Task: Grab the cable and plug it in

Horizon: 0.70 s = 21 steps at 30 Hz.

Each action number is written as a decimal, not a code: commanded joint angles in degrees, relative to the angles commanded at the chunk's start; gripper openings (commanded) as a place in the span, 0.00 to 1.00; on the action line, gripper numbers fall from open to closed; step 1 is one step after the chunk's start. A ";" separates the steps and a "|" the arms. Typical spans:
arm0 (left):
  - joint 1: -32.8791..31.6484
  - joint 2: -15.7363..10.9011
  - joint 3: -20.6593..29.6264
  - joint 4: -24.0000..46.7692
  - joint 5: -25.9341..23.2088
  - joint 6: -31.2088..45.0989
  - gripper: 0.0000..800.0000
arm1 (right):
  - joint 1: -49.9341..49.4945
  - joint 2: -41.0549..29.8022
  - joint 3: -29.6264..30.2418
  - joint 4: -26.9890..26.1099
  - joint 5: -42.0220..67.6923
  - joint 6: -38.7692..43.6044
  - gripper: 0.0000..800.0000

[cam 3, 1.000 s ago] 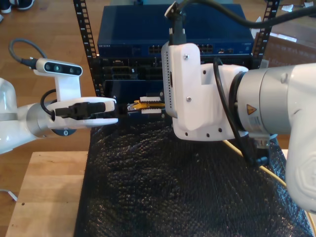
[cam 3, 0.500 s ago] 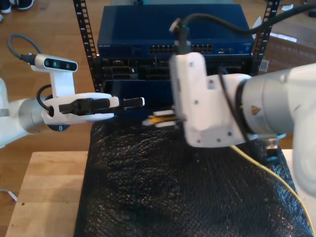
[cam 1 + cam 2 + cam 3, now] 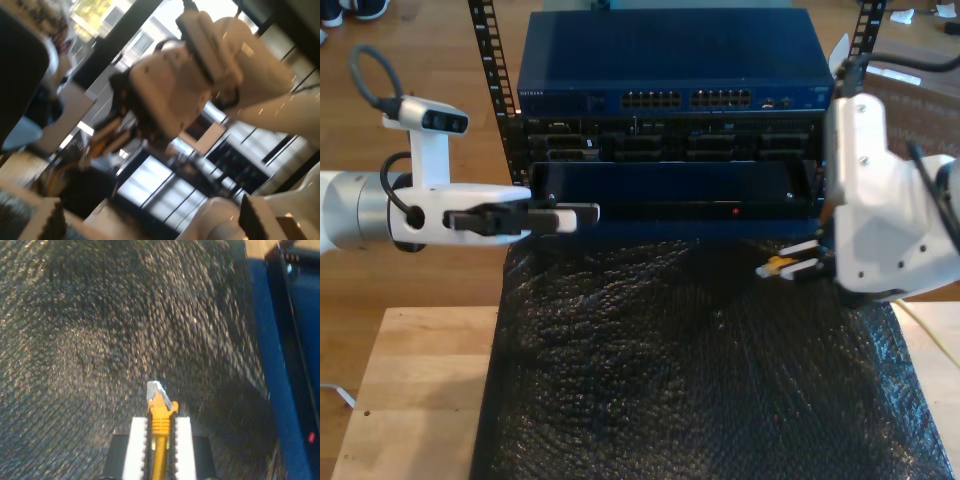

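**Exterior view: cable pinched over the mat**

Exterior view shows the second tool point(image 3: 790, 268) at that view's right, pinching the cable point(image 3: 775, 265) by its plug above the black mat point(image 3: 660, 380), in front of the blue rack point(image 3: 670, 60). In the second wrist view the plug point(image 3: 159, 399) juts past the white fingers point(image 3: 136, 445). The first tool point(image 3: 582, 214) reaches from the exterior view's left, empty; its jaws are spread wide.
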 joint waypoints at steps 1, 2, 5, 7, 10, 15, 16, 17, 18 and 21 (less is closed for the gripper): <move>0.18 -0.62 -0.35 1.23 -0.79 0.26 1.00 | 0.00 0.35 -0.09 -1.14 0.00 0.18 0.00; 0.53 -1.14 -0.79 2.55 -1.32 0.53 1.00 | 0.00 0.62 -0.18 -2.29 0.00 0.70 0.00; 1.67 -1.49 -1.58 6.42 -2.29 1.23 1.00 | 0.00 2.11 -0.70 -6.07 -0.44 4.84 0.00; 2.02 -2.73 -1.93 8.53 -2.99 1.67 1.00 | 0.00 2.99 -1.76 -10.29 -0.88 7.21 0.00; 2.11 -4.84 -2.29 12.13 -4.48 1.76 1.00 | 0.00 3.78 -2.46 -15.91 -3.25 10.55 0.00; 2.29 -7.82 -3.34 19.34 -6.77 1.85 1.00 | 0.18 3.87 -2.73 -21.45 -6.15 13.71 0.00; 2.29 -8.35 -3.52 20.84 -6.77 2.02 1.00 | 0.18 4.04 -2.99 -22.07 -6.33 14.33 0.00; 2.29 -8.70 -3.69 22.33 -6.77 2.20 1.00 | 0.18 4.40 -3.43 -22.59 -6.59 14.95 0.00; 2.37 -9.05 -3.69 23.74 -6.77 2.55 1.00 | 0.18 4.75 -3.78 -23.21 -6.77 15.47 0.00; 2.46 -10.55 -3.69 28.04 -7.12 4.04 1.00 | 0.18 6.07 -4.92 -25.67 -7.21 16.70 0.00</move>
